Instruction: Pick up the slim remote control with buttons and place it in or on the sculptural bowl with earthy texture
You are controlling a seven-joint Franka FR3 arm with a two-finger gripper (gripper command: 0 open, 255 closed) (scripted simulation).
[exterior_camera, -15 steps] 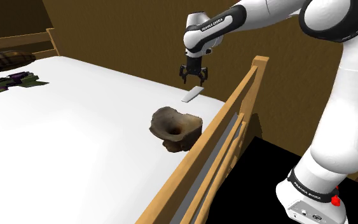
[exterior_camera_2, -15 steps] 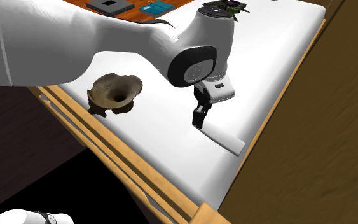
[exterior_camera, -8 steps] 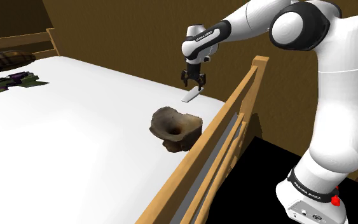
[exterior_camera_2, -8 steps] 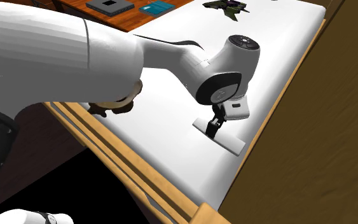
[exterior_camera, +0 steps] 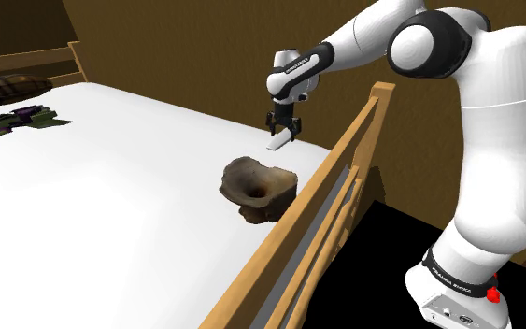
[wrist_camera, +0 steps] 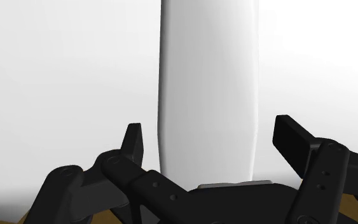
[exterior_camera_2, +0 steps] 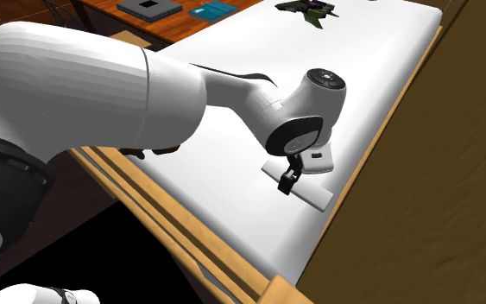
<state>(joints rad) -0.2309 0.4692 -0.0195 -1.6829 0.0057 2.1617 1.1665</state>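
My pincer [exterior_camera: 280, 134] hangs low over the remote control [exterior_camera: 279, 143], which lies flat on the white bed top [exterior_camera: 111, 196] beyond the bowl [exterior_camera: 256, 187], up and slightly toward the shoulder view's right of it, near but apart from it. The remote is plain white, long and slim; in the wrist view it runs straight away from me between my two black fingers [wrist_camera: 133, 141]. My fingers stand wide apart, one on each side of the remote; a strip of white shows between each finger and the remote's edge, so I have hold of nothing.

The bowl is brown and rough, lumpy in outline, with a dark hollow in its middle; it sits on the same white top. The wooden rail [exterior_camera: 335, 164] runs just beside the bowl on the shoulder view's right. Past that rail, further from the bowl, lies a black area; my stand [exterior_camera: 457, 299] is beyond it at that view's lower right. Well apart from the bowl, toward the shoulder view's far left, a dark green and purple thing [exterior_camera: 22, 121] lies on the white top.
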